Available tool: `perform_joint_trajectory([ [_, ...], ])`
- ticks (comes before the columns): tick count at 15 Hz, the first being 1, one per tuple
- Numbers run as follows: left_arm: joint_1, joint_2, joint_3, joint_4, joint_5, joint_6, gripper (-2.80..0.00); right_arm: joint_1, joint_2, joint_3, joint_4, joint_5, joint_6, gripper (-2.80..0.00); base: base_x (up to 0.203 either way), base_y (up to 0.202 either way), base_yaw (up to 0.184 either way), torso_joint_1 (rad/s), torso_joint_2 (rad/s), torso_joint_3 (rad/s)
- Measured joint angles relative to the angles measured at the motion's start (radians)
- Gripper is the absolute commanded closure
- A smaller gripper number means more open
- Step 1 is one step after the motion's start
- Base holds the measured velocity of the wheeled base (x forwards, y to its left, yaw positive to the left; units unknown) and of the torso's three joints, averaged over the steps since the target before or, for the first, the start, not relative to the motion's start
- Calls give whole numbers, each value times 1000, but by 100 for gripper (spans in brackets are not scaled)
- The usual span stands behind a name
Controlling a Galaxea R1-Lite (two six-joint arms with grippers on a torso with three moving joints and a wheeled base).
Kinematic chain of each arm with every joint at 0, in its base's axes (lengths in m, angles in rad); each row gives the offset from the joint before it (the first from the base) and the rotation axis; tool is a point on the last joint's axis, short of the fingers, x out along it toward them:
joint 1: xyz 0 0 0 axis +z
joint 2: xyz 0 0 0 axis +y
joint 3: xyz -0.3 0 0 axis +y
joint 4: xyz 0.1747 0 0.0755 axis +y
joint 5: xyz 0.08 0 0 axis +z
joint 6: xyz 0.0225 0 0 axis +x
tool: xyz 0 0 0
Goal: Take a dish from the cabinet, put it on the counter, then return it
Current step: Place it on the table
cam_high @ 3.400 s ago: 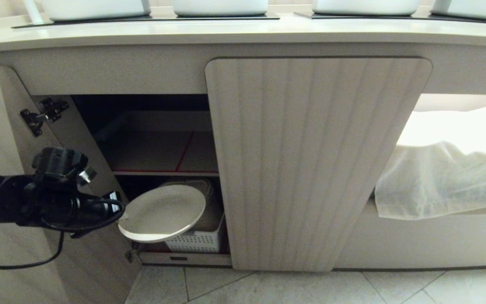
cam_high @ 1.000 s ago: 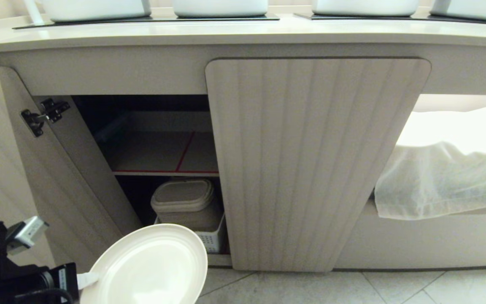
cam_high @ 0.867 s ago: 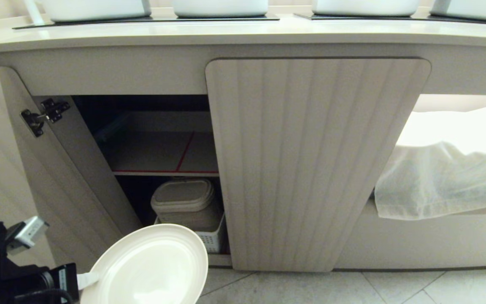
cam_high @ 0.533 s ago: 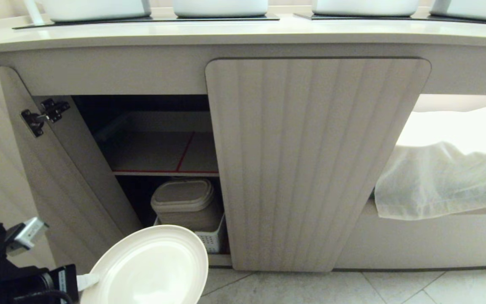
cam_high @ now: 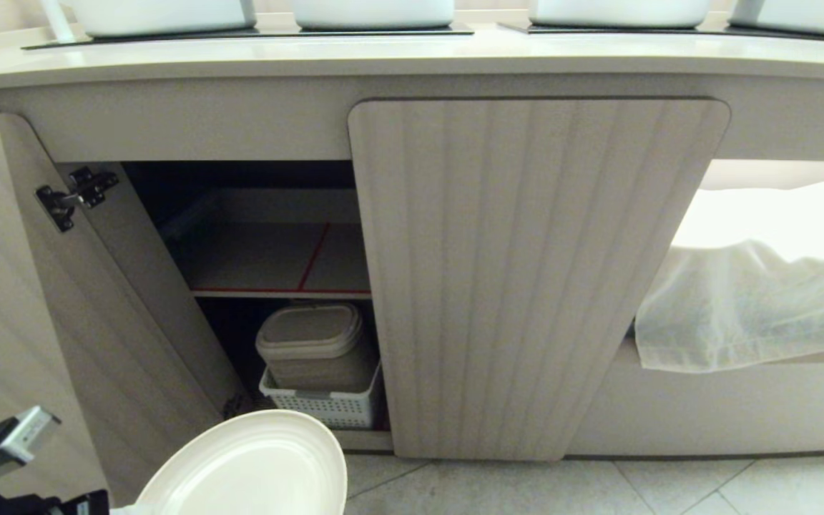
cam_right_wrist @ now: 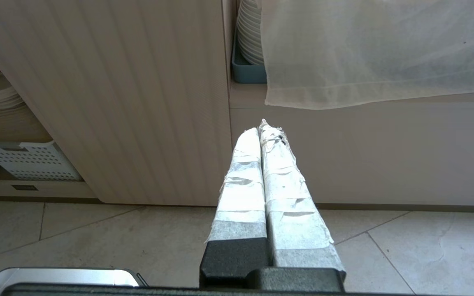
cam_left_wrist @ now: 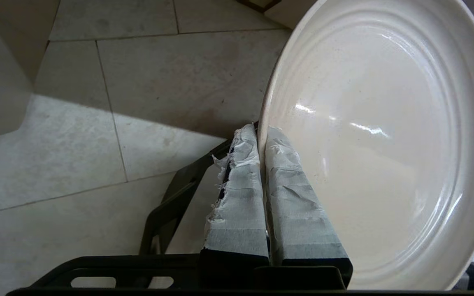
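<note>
Left gripper [cam_left_wrist: 261,135], near left corner of the scene, clamped on rim of the dish [cam_left_wrist: 385,135]; taped fingers [cam_left_wrist: 241,193] pinch either side of the edge. Dish held out over the floor tiles [cam_high: 526,486], in front of the cabinet [cam_high: 269,250], left door swung wide. Basket [cam_high: 326,408] on lower shelf. Right gripper [cam_right_wrist: 263,131] parked near the closed door [cam_right_wrist: 138,102], fingers pressed together, empty.

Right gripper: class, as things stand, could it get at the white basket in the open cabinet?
Probably yes. The right gripper is shut and empty, low over the floor, and the basket shows past the edge of the closed door, with nothing between them.
</note>
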Motion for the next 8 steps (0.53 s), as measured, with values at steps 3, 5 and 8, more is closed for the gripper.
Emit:
perform_joint_trajectory([
  [3,-2,-12,2,0,-3,-2,0,0,0,0,0,0,0,0,0,0,0,0,0,0],
  [5,-2,-14,2,0,-4,-2,0,0,0,0,0,0,0,0,0,0,0,0,0,0],
  [8,-4,-17,3,1,-1,-1,0,0,0,0,0,0,0,0,0,0,0,0,0,0],
])
